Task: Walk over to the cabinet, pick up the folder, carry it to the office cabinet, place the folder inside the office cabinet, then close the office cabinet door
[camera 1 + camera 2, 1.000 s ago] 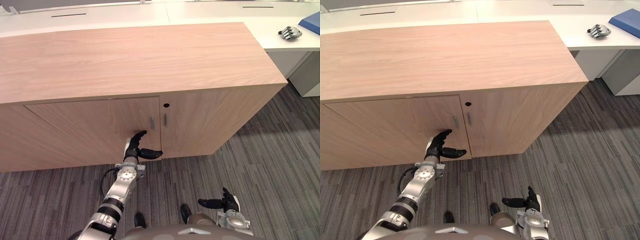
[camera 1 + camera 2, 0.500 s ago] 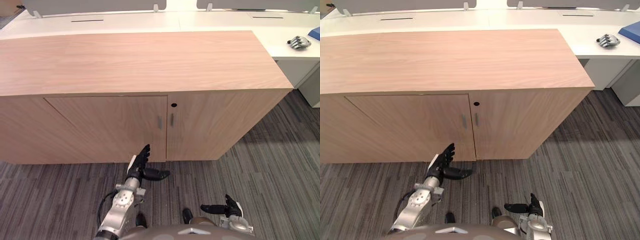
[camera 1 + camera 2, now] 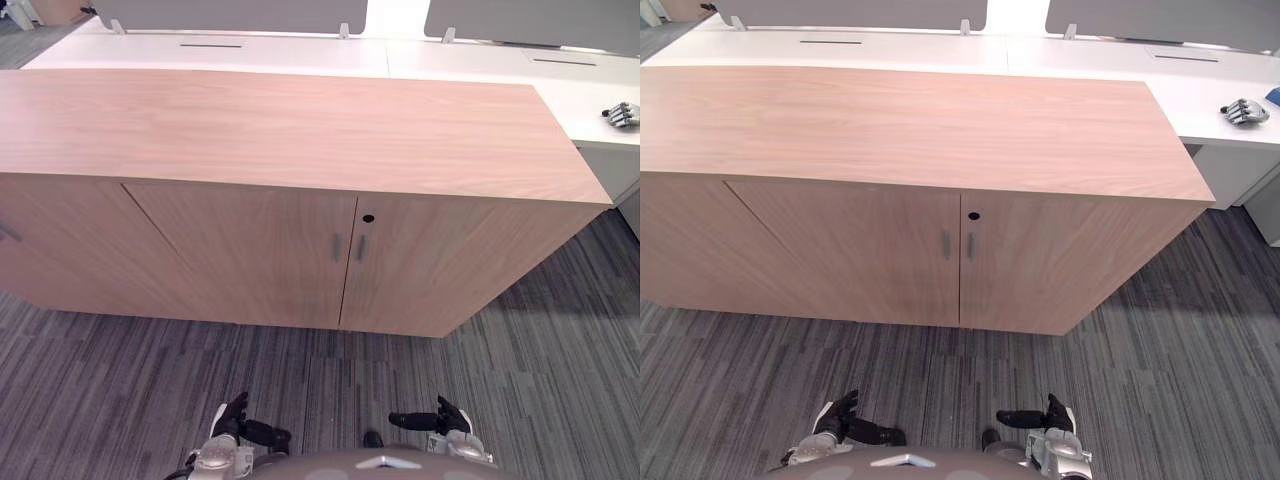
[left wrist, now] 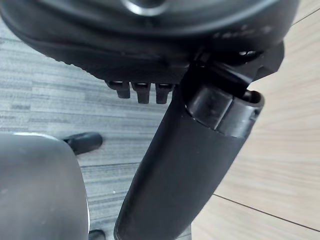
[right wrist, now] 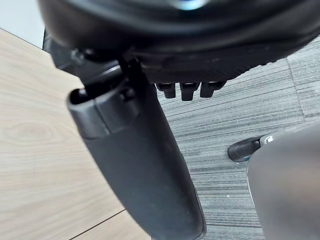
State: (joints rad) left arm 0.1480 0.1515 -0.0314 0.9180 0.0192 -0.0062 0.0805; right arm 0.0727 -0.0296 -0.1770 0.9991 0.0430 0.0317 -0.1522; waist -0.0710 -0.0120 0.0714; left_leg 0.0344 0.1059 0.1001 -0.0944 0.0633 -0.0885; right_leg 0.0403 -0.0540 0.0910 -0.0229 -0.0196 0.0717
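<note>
**Left eye view: doors shut, both hands low and empty**

Left eye view has the wooden cabinet (image 3: pixel 300 130) running its long axis across the frame from left to right. The left door (image 3: pixel 250 255) and right door (image 3: pixel 440 265) sit flush, and their two small handles (image 3: pixel 337 247) flank the centre seam.

The left hand (image 3: pixel 232 422) and right hand (image 3: pixel 447 419) hang at the bottom edge over the striped carpet (image 3: pixel 150 370). Both have relaxed fingers and the thumb standing out, and neither holds anything.

The doors lie up-frame from both hands and well apart from them, with the seam roughly between the two. The left hand is on the side of the left door, should it want another push.

With nothing in either hand and both doors closed, the folder is most likely inside, which is a judgement only. The task looks all but done.

A white desk (image 3: pixel 300 56) runs behind the cabinet. On it at the upper right is a grey hand-shaped object (image 3: pixel 622 115), and the right eye view shows a blue corner (image 3: pixel 1274 95) at its right edge.

A second ago the left hand was up at the lower corner of the left door by the seam. Half a second ago it had come off the wood, and now it is down beside the body. The whole picture has also shifted, so the camera has moved. The cabinet sits further off in the frame, and more of its left end shows.
</note>
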